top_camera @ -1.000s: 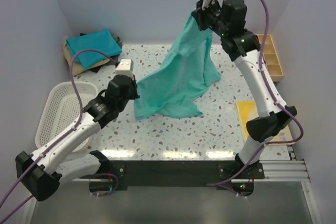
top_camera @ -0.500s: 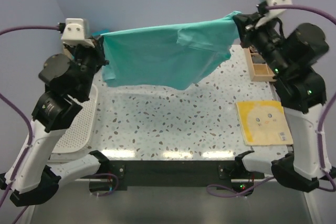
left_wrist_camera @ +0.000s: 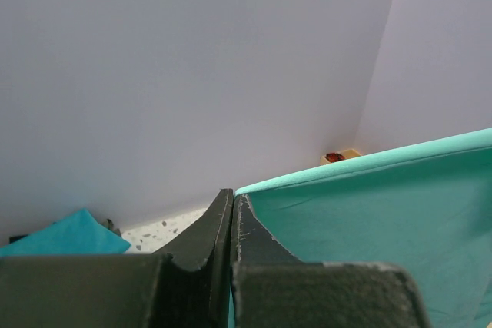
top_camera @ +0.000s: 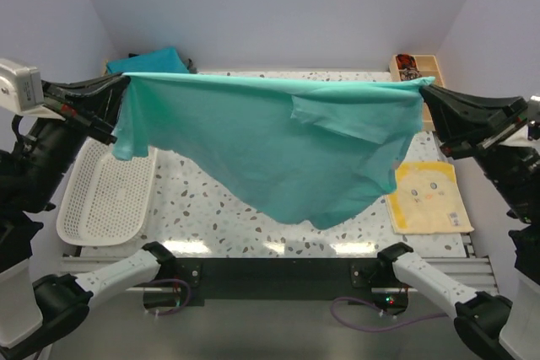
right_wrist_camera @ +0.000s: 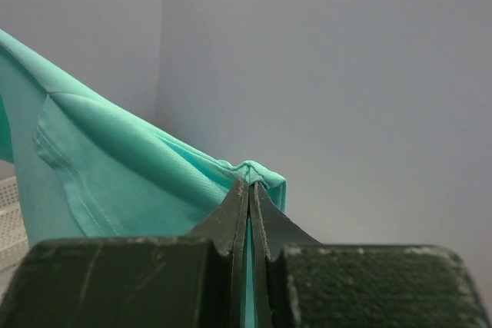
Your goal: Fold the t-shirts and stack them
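- Cloth of the sea-green t-shirt (top_camera: pixel 287 141) hangs spread in the air between the two arms. Its top edge is pulled into a nearly straight line across the width of the table (top_camera: pixel 211 212).
- At the left top corner, the left gripper (top_camera: pixel 123 82) has its jaws closed on the hem. In the left wrist view the left gripper (left_wrist_camera: pixel 232 203) is pressed together and the cloth (left_wrist_camera: pixel 369 224) runs off to the right.
- At the right top corner, the right gripper (top_camera: pixel 424 87) is clamped on a small bunched fold, seen close in the right wrist view (right_wrist_camera: pixel 250 188).
- The lower edge sags to a point near the table's near edge; whether it touches the top I cannot tell.
- A teal-blue t-shirt (top_camera: pixel 152 62) lies folded at the far left corner, behind the left gripper.
- The white mesh basket (top_camera: pixel 105 200) sits along the left edge, below the left gripper.
- The yellow sheet (top_camera: pixel 430 200) lies at the right, its left side hidden by the hanging cloth.
- The wooden tray (top_camera: pixel 413 63) stands at the far right corner, just behind the right gripper.
- Speckled tabletop shows between the basket and the sagging cloth.
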Available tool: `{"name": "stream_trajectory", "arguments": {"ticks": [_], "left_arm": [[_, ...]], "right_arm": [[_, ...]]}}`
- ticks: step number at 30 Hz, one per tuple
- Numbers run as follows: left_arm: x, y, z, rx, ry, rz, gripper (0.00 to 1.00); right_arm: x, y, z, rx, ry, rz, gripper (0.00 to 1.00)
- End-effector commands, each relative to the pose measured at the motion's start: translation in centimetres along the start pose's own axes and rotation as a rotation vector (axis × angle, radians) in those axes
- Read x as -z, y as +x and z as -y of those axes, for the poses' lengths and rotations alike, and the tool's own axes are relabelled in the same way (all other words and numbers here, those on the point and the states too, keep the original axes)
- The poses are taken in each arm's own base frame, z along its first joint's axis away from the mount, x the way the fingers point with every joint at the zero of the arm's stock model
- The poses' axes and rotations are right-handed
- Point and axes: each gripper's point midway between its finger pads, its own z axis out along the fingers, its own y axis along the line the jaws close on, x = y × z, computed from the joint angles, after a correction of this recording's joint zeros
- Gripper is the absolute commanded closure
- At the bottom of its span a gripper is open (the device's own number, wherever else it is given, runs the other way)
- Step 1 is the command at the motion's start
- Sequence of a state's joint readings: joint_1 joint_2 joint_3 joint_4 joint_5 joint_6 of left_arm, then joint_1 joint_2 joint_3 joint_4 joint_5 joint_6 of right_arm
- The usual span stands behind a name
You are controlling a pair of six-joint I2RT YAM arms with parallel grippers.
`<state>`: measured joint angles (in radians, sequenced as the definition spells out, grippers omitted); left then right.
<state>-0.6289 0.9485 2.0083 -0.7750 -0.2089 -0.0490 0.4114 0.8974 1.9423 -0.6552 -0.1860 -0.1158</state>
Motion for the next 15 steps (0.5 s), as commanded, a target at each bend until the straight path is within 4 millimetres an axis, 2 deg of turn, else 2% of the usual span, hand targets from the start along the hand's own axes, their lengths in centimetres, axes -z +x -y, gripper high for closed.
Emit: {"name": "stream_trajectory", "arguments": {"ticks": [1,3,4,5,6,8,9,10,11,12,14,15], "left_arm": [[-0.9,7.7,0.3,0.049,-0.03,-0.244,1.0],[-1.7,10.5,0.6,0.097,-0.042,-0.298,1.0],[-2.7,13.6,0.8,0.103,-0.052,-0.342,1.0],[-2.8,14.8,0.8,0.116,-0.064,-0.354,1.0],[-3.2,18.0,0.8,0.135,-0.088,-0.415,1.0],[-4.2,19.8,0.6,0.149,-0.122,-0.413,1.0],[-4.4,22.1,0.4,0.15,-0.143,-0.453,1.0],[-5.1,22.6,0.2,0.15,-0.162,-0.437,1.0],[-5.7,24.1,0.1,0.141,-0.175,-0.463,1.0],[-5.9,26.2,0.0,0.131,-0.192,-0.503,1.0],[-7.2,29.3,-0.5,0.11,-0.244,-0.549,1.0],[-7.8,31.0,-0.4,0.108,-0.25,-0.559,1.0]], "right_arm": [[0.0,4.5,0.9,-0.051,0.073,-0.119,1.0],[-0.7,6.6,1.2,-0.06,0.095,-0.168,1.0],[-1.3,9.0,1.7,-0.074,0.132,-0.223,1.0],[-1.8,10.6,2.0,-0.082,0.148,-0.255,1.0],[-2.3,13.8,2.0,-0.096,0.164,-0.321,1.0],[-3.4,17.0,2.8,-0.1,0.215,-0.376,1.0],[-3.7,20.3,3.1,-0.103,0.24,-0.446,1.0],[-4.2,21.7,3.9,-0.094,0.287,-0.463,1.0],[-4.5,23.5,4.2,-0.09,0.309,-0.492,1.0],[-5.0,27.4,4.0,-0.093,0.312,-0.579,1.0],[-5.6,30.8,4.6,-0.087,0.358,-0.622,1.0],[-5.5,34.2,4.3,-0.089,0.364,-0.688,1.0]]}}
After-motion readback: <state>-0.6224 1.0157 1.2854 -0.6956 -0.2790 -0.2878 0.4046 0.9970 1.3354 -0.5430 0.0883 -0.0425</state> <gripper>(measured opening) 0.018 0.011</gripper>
